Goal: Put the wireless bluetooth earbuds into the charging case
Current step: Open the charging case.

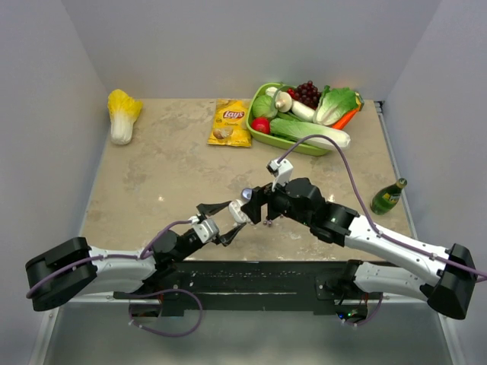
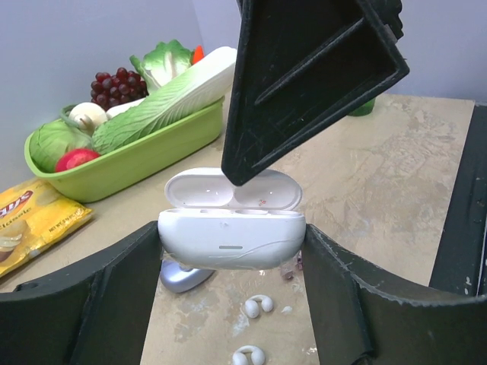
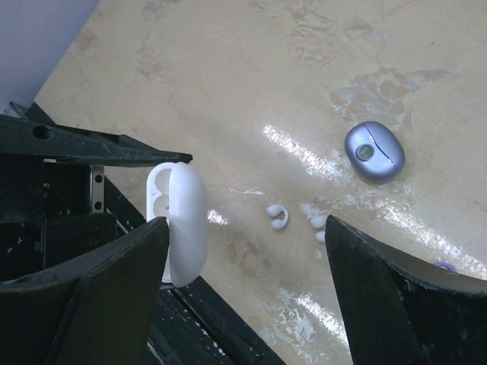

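My left gripper [image 2: 232, 228] is shut on a white charging case [image 2: 232, 239], held above the table with its lid open and its wells showing empty. The case also shows in the right wrist view [image 3: 186, 224] and the top view [image 1: 238, 212]. Two white earbuds [image 2: 258, 306] [image 2: 249, 355] lie on the table under the case. The right wrist view shows one earbud [image 3: 278, 217] whole and another [image 3: 319, 223] partly behind a finger. My right gripper [image 3: 246, 222] is open and empty, hovering right beside the case, high above the table. A purplish bud [image 3: 445, 266] peeks out behind its right finger.
A purplish-grey closed case [image 3: 373, 152] lies on the table past the earbuds. A green basket [image 1: 300, 144] of vegetables, a Lay's bag [image 1: 230, 123], a cabbage [image 1: 122, 114] and a green bottle [image 1: 388, 196] stand further off. A black rail [image 1: 251, 277] runs along the near edge.
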You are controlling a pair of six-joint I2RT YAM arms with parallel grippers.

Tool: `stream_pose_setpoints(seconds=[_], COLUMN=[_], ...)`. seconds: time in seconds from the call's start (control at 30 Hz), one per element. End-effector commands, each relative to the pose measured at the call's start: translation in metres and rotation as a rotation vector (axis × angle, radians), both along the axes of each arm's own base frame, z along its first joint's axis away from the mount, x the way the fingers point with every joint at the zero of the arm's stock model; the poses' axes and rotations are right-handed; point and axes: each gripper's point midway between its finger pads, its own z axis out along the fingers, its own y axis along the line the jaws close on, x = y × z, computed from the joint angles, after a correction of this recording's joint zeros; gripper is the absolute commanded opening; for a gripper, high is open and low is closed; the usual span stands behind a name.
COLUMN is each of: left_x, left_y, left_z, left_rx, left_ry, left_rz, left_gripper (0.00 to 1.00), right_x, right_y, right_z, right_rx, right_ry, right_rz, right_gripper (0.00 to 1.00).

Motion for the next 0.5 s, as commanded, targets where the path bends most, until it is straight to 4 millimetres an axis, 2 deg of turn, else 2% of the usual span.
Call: stream_pose_setpoints(seconds=[0.0, 0.17, 0.27, 0.3, 0.37, 0.47], left_x=[-0.014, -0.015, -0.015, -0.015, -0.015, -0.015], left_y=[0.019, 0.02, 0.021, 0.021, 0.021, 0.02], left_z=[-0.003, -0.003, -0.004, -0.003, -0.003, -0.002], left_rx=[-0.054, -0.055, -0.054, -0.057, -0.057, -0.063], left_ry=[-0.032, -0.03, -0.028, -0.029, -0.028, -0.032], left_rz=[-0.01, -0.011, -0.006, -0.008, -0.008, -0.01], left_gripper=[0.0, 0.0, 0.0, 0.0, 0.0, 0.0], right_x=[0.007, 0.006, 0.0, -0.002, -0.008, -0.011], right_y=[-0.015, -0.016, -0.011, -0.008, -0.002, 0.005], right_z=[0.0, 0.008, 0.02, 0.03, 0.034, 0.029], right_rx=[-0.007, 0.027, 0.096, 0.131, 0.163, 0.174], right_ry=[-0.006, -0.02, -0.035, -0.052, -0.044, -0.012], right_rz=[-0.073, -0.072, -0.035, -0.022, 0.019, 0.041], right_gripper=[0.85, 0.84, 0.84, 0.84, 0.85, 0.85])
